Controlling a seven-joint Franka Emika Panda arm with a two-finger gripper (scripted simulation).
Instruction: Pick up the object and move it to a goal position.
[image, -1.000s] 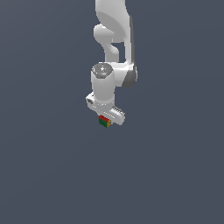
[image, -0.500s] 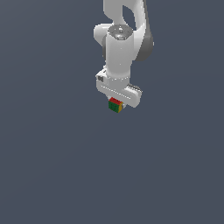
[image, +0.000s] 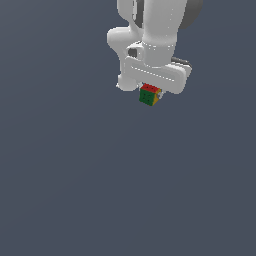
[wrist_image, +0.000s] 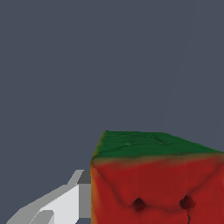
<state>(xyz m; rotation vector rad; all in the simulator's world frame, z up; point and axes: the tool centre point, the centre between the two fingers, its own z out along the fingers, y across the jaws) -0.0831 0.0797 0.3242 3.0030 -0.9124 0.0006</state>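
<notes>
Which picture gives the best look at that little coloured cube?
The wrist view: the cube fills much of the picture, showing red and green faces with dark marks. In the exterior view the cube is tiny under the gripper, though yellow shows too.

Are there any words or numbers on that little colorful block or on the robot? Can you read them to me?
None: there are no words, numbers or signs to read.
The cube has small dark marks on its red face in the wrist view, but they are just blobs, not letters.
The tool holding it is plain white, with no label.
</notes>
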